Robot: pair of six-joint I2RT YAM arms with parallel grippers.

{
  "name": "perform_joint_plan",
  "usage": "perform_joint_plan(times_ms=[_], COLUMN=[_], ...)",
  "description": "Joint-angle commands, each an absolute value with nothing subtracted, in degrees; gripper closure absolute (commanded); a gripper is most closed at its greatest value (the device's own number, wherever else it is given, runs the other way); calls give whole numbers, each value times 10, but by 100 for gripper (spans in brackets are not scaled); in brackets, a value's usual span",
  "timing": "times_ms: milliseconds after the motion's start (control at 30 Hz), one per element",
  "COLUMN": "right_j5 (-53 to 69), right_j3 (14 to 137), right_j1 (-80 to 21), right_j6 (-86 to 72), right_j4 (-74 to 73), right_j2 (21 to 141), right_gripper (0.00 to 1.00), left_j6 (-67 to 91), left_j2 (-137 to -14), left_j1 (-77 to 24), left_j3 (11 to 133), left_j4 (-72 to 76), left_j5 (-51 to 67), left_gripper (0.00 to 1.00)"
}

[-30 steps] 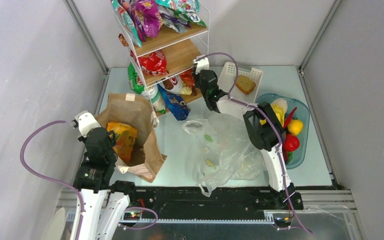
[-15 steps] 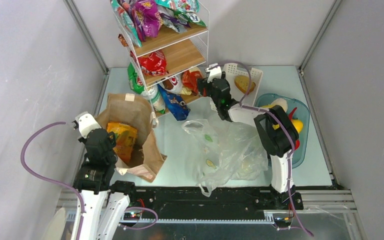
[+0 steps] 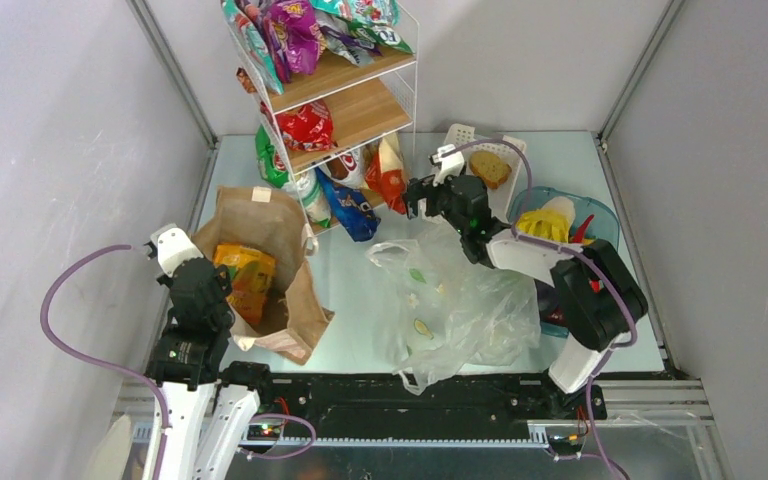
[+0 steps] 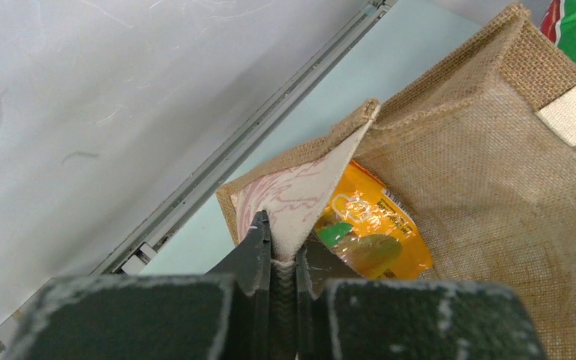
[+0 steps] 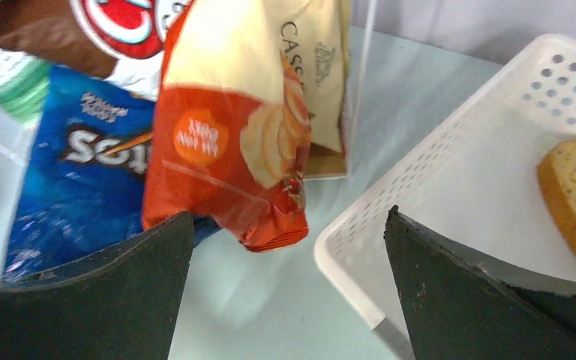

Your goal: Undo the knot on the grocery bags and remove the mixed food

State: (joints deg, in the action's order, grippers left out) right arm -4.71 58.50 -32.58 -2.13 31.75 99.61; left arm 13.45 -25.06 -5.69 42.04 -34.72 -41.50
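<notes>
Left claw [image 4: 283,251] clamped on rim of brown woven bag [image 4: 495,172], left edge of table [image 3: 350,280], orange foil snack packet [image 4: 367,232] inside; right claw [image 5: 286,225] gaping wide, holding nothing, before orange-red crinkly packet [image 5: 225,150] at wire rack [image 3: 360,110], far edge; risk: packet, merely leaning, could topple.

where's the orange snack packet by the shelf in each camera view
top external: orange snack packet at the shelf rack's foot, upper centre.
right wrist: orange snack packet upper centre-left, beside the blue packet.
left wrist: not in it; the bagged packet inside the brown bag is another one.
shared landmark: white basket holding the bread slice, right of the packet in both views.
</notes>
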Motion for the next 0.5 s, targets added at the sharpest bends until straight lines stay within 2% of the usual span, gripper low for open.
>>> perform_joint_plan(times_ms=[0,200,467], right_j5=[44,83,21], right_j3=[556,541,579], right_j1=[-321,-334,-383], right_j6=[-61,-113,-110], right_j4=[309,305,295], right_j2=[925,891,953], right_gripper=[1,1,1], left_j6=[142,143,144], left_j2=[-241,-243,-240], left_j1=[-53,-53,-53], left_j3=[425,426,424], left_j4=[-291,-291,-291], left_j5=[-395,-391,-386], left_gripper=[100,100,100])
